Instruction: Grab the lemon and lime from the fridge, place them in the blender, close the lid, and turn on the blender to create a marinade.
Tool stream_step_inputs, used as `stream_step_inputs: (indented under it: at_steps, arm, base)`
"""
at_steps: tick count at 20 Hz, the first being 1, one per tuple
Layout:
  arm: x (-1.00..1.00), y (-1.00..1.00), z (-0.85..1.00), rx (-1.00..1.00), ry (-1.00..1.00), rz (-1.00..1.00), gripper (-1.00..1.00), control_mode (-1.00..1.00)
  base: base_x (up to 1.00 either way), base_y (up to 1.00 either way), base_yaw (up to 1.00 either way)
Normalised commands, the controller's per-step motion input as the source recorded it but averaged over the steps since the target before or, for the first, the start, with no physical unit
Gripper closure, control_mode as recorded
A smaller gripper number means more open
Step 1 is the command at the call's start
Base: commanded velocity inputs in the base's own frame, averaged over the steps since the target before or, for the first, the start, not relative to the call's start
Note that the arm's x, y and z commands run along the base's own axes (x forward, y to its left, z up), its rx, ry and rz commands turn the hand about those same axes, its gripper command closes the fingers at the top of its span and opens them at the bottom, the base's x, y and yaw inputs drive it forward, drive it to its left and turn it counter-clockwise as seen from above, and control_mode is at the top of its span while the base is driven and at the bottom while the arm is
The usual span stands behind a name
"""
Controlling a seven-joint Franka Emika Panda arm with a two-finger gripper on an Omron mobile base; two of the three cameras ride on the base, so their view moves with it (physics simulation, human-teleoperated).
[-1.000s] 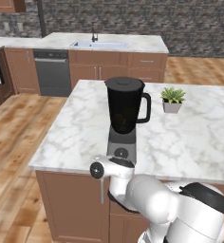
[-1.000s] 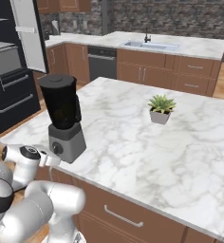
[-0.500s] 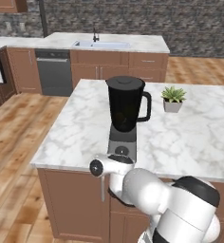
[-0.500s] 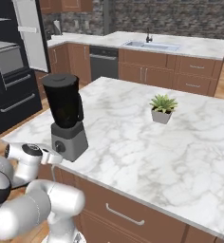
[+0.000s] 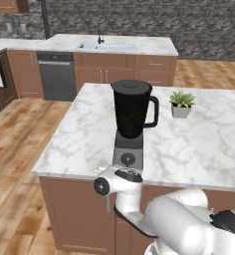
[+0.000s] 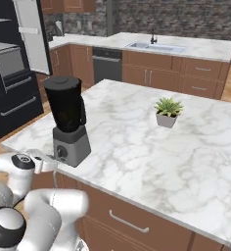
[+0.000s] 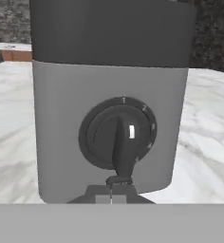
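Pressing in low at the front of the blender, the robot's two-finger claw has its dark tips drawn fully together, nothing held between them. Directly ahead of the claw is the tall black dark-tinted blender on its grey square base, and the round black front dial sits just above and in front of the closed tips, its knob pointing down toward them (touching or not, can't tell). Dark grey-black round lid is seated on the jar top, high above the claw. White marble island counter carries the blender, its near edge level with the claw. Small green potted plant in a grey pot stands well beyond the claw, further back on the counter. Tall dark fridge is far off past the blender.
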Motion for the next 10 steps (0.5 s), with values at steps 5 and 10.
stream_step_inputs:
  at_steps: [5, 10]
  arm:
    - [-0.67, 0.1, 0.52, 0.0, -0.1, 0.13, 1.0, -1.0]
    - [-0.25, 0.01, 0.25, 0.0, -0.01, 0.05, 1.0, -1.0]
  base:
    - [0.0, 0.0, 0.0]
    - [0.0, 0.0, 0.0]
